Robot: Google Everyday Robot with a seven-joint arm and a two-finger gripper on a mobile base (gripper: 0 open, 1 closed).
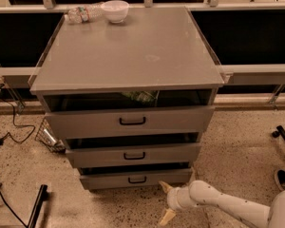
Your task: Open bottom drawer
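At the foot of the grey desk (133, 56), the bottom drawer (104, 180) is the lowest and narrowest of three flat, matte grey fronts, with a small black bar handle (137, 179) at its centre. A dark slot shows above its top edge; nothing inside can be made out. The middle drawer (95, 156) and the wide top drawer (85, 123) above it carry like handles and stand a little way out too. Something green and crumpled (140, 96) lies in the top drawer's opening.

Just below the bottom drawer's front, towards its right end, sits the claw (167, 202) on a smooth, rounded white arm (228, 205) reaching in from the lower right. Its two pale, tapered fingers (165, 187) are spread apart and hold nothing; the upper one points at the drawer's lower edge, though contact cannot be judged.

On the desk's smooth top, at the far edge, a round white bowl (115, 10) stands just beside a clear plastic bottle (83, 14) lying on its side. The floor (237, 146) is speckled stone.
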